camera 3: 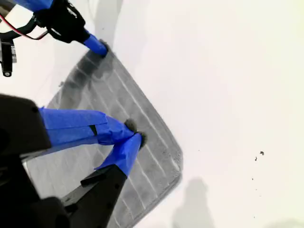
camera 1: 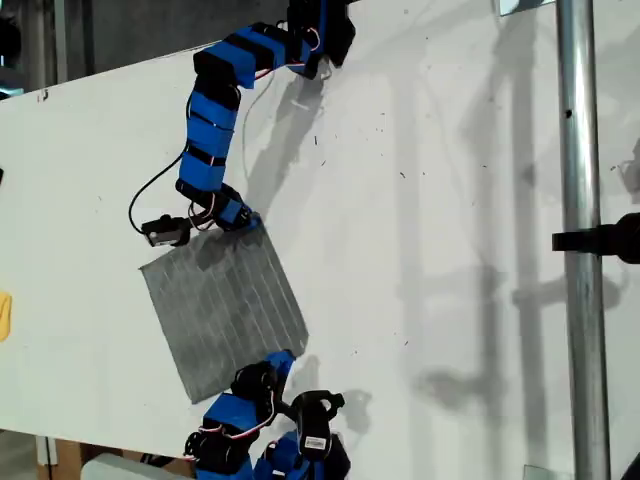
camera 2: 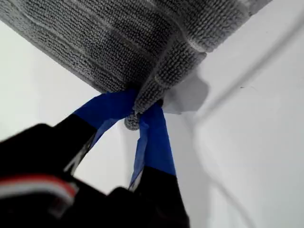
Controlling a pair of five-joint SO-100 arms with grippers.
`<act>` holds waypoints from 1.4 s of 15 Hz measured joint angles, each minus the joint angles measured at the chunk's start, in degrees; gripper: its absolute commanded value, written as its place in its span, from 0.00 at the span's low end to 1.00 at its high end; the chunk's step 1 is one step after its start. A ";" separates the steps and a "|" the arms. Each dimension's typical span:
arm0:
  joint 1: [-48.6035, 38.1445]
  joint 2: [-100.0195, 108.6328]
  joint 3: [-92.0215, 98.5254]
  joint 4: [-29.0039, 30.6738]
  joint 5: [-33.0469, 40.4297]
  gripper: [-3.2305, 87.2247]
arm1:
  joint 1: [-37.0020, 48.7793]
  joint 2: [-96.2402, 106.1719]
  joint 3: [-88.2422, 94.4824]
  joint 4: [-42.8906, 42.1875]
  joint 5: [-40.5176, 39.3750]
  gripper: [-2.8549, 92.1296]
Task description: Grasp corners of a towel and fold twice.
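The towel [camera 1: 225,315] lies flat on the white table [camera 1: 450,200], toward the exterior view's lower left, turned like a diamond. My first pincer [camera 2: 142,111] is pinching one of the corners [camera 2: 156,88]; its blue-taped tips are pressed together on a small bunched fold of terry at the edge nearest the upper arm in the exterior view. My second pincer [camera 3: 130,137] sits over the cloth near the opposite side, tips drawn close together; it looks to have a nip of fabric, though the angle is too steep to be sure.

The cloth is thin, soft and limp, so it will drape and sag once lifted, and offers no stiffness to push against. The pile should give decent grip. The squared tips are the best hold: a pinch further in would drag a pleat and skew the fold
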 measured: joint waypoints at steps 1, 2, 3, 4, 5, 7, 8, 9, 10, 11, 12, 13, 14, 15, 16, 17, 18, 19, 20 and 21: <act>-0.09 0.00 0.79 0.00 0.62 0.18 | -0.09 0.00 0.00 0.00 0.00 0.03; -0.44 0.09 1.85 -0.26 1.93 0.28 | -0.35 0.00 0.00 0.00 0.00 0.03; -1.41 0.26 3.43 -0.97 4.04 0.32 | -0.44 0.00 0.00 0.00 0.00 0.03; -2.81 0.35 4.83 -1.58 6.86 0.35 | -0.53 0.00 0.00 0.00 0.00 0.03; -4.39 0.35 5.80 -1.67 9.49 0.35 | -0.79 0.00 0.00 0.00 0.00 0.03; -8.35 -1.49 8.17 -2.81 14.41 0.35 | -1.05 0.00 0.00 0.00 0.00 0.03; -10.72 -3.60 10.90 -4.13 15.56 0.35 | -1.32 0.00 0.00 -0.18 0.00 0.03; -12.92 -5.80 13.18 -5.89 16.35 0.34 | -1.67 0.00 0.00 -0.35 0.09 0.03; -14.68 -7.73 16.26 -8.26 16.61 0.34 | -1.85 0.00 0.00 -0.35 0.09 0.03; -15.73 -9.49 19.95 -12.13 16.61 0.34 | -2.11 0.00 0.00 -0.35 0.18 0.03; -16.08 -12.30 21.36 -15.12 16.35 0.34 | -2.20 0.00 0.00 -0.35 0.18 0.03; -15.91 -15.47 21.62 -17.14 15.64 0.33 | -2.29 0.00 0.00 -0.35 0.35 0.03; -15.82 -18.28 21.62 -18.72 14.68 0.33 | -2.29 0.00 0.00 -0.35 0.53 0.03; -15.82 -21.18 21.62 -20.65 13.27 0.32 | -2.29 0.00 0.00 -0.35 0.70 0.03; -15.82 -23.99 21.62 -21.71 12.22 0.31 | -2.29 0.00 0.00 -0.35 0.70 0.03; -15.82 -26.63 21.62 -23.20 10.72 0.30 | -2.29 0.00 0.00 -0.35 0.70 0.03; -15.82 -28.12 22.32 -23.73 9.67 0.28 | -2.37 0.00 0.00 -0.35 0.70 0.03; -15.82 -28.21 23.20 -24.43 9.23 0.21 | -2.55 0.00 0.00 -0.35 0.97 0.03; -15.82 -28.21 23.82 -24.87 8.44 0.03 | -2.64 0.00 0.00 -0.35 1.05 0.03; -15.82 -28.12 24.26 -25.22 8.44 0.00 | -2.64 0.00 0.00 -0.35 1.23 0.03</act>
